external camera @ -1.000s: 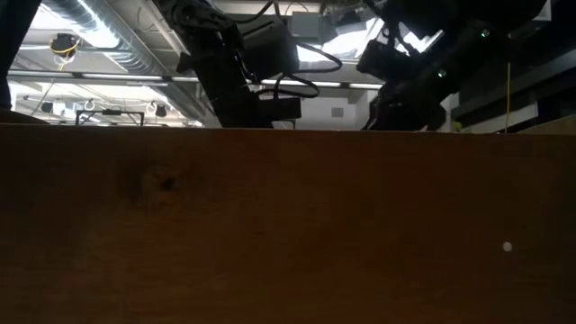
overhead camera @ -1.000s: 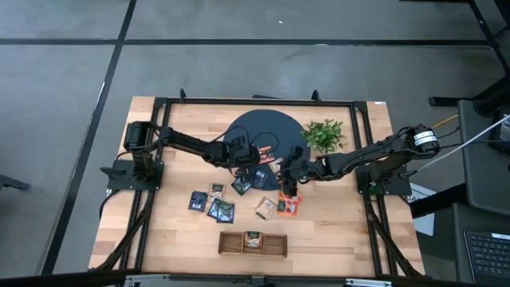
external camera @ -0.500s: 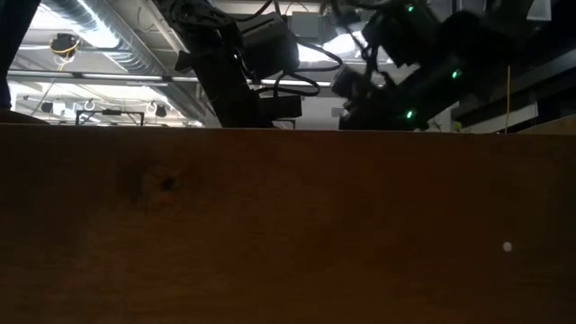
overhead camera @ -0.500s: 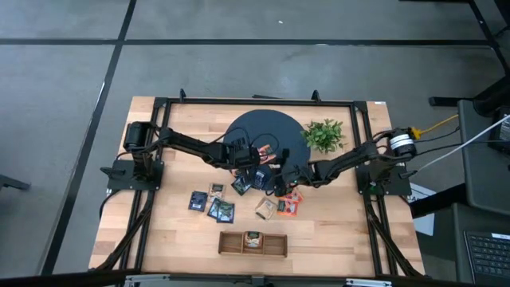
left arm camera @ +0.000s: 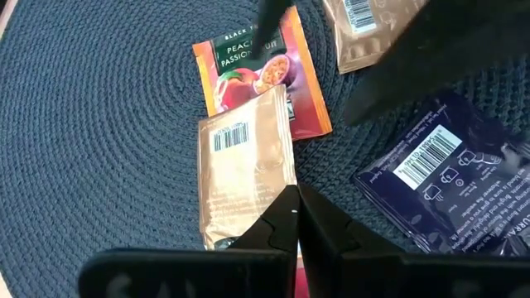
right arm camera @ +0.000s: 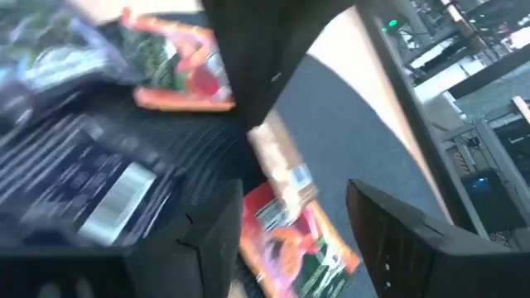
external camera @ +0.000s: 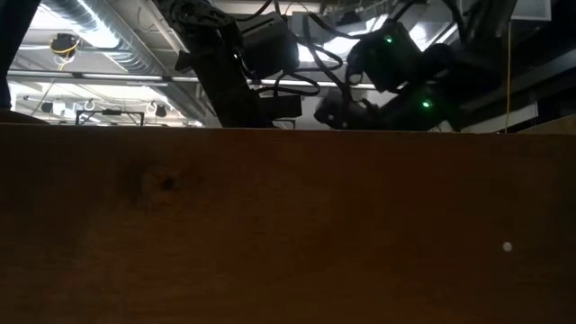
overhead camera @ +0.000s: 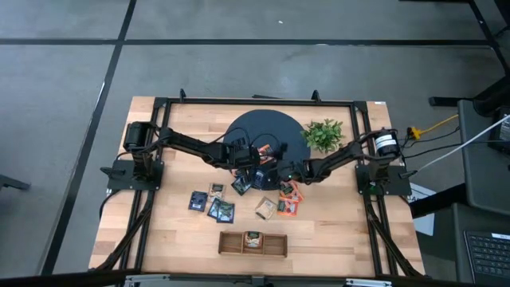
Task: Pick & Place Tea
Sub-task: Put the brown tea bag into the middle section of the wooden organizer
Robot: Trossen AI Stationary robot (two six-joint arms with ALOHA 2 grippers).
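In the left gripper (left arm camera: 296,217), whose two dark fingers (left arm camera: 269,232) are pressed together on it, a beige sachet (left arm camera: 246,170) hangs above the dark round woven mat (left arm camera: 99,141) with its barcode up. Its far edge overlaps an orange-red sachet (left arm camera: 263,70) printed with fruit. To one side of the closed tips sits a dark navy sachet (left arm camera: 447,178), also barcode up, and past it another beige sachet (left arm camera: 373,25) is partly hidden by a dark arm part.

Over the same edge of the mat the right gripper (right arm camera: 294,228) hangs with its fingers (right arm camera: 211,240) partly open and empty; between them a red sachet (right arm camera: 302,244) shows, with a beige sachet (right arm camera: 281,161) just above it and a navy one (right arm camera: 91,190) beside.

From overhead, the left gripper (overhead camera: 256,174) and right gripper (overhead camera: 280,176) are close together at the mat's (overhead camera: 267,127) near rim. Farther toward the worktop's (overhead camera: 335,231) front lie scattered sachets (overhead camera: 221,210), and beyond them a wooden tray (overhead camera: 253,243) with one sachet in its middle compartment. A leafy plant (overhead camera: 323,134) stands behind the right gripper.
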